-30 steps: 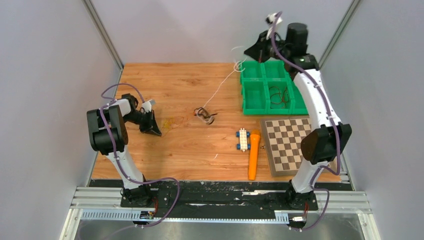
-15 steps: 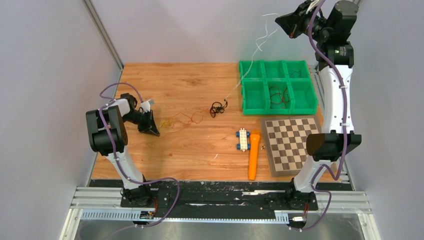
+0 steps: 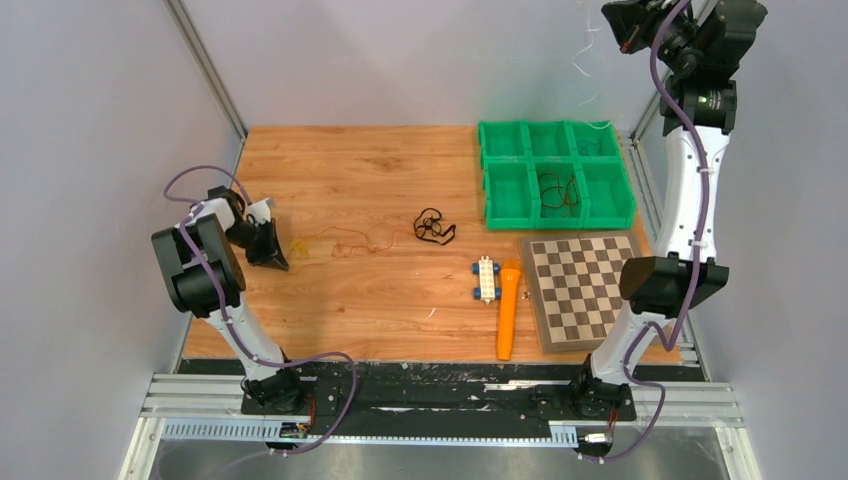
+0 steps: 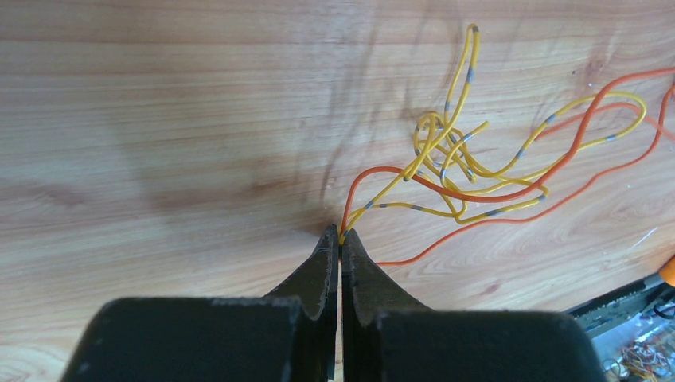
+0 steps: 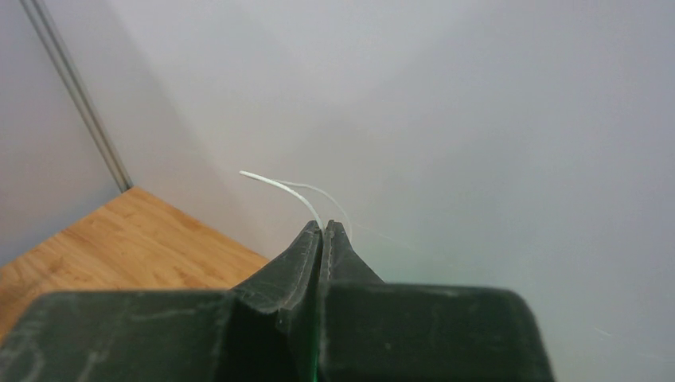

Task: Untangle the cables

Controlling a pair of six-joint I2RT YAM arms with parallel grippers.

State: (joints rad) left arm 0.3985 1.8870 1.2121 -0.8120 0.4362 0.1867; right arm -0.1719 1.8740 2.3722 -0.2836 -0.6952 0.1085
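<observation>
My left gripper [image 3: 280,260] rests low on the table at the left, shut on the ends of a yellow wire [image 4: 446,151] and an orange wire [image 4: 557,163]; its tips [image 4: 341,235] pinch both. These wires trail right as a loose loop [image 3: 352,240]. A black wire clump [image 3: 432,227] lies alone mid-table. My right gripper [image 3: 610,12] is raised high at the back right, shut on a thin white wire [image 3: 592,75] that hangs down toward the green bin. In the right wrist view the white wire [image 5: 278,185] curls out of the shut tips [image 5: 326,228].
A green compartment bin [image 3: 520,212] at the back right holds black and red wires [image 3: 556,190] in one cell. A checkerboard [image 3: 580,285], an orange flashlight-like stick [image 3: 508,312] and a white-and-blue toy block [image 3: 486,278] lie at the front right.
The right gripper rose up and right, pulling the white wire out of the clump. The left gripper slid left, dragging the yellow and orange wires away. The black clump stayed mid-table.
</observation>
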